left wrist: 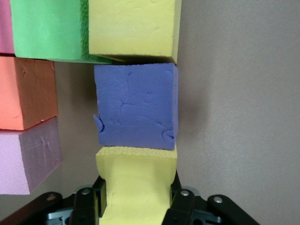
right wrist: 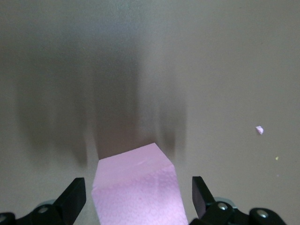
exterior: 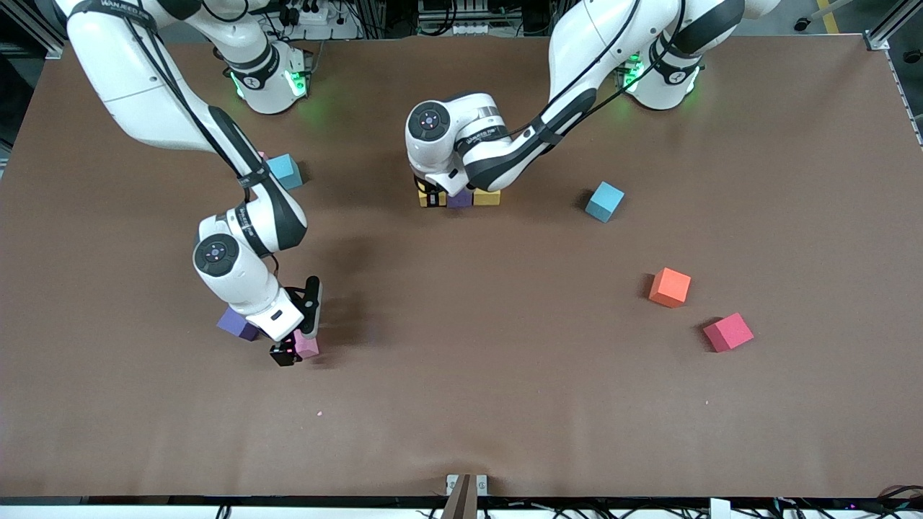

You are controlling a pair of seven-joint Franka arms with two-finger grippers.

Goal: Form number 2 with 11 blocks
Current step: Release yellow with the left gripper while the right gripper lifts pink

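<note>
Yellow foam cube [left wrist: 136,187] – matte, pitted – in left pincer [left wrist: 137,199]

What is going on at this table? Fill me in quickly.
Two arms are building a digit 2 from foam cubes. The left claw is shut on a yellow cube, setting it against a purple cube in the partly built figure near the arm bases. The right claw stands open around a pink cube, with a loose purple cube beside it. An orange cube and a crimson cube wait toward the left arm's end.
</note>
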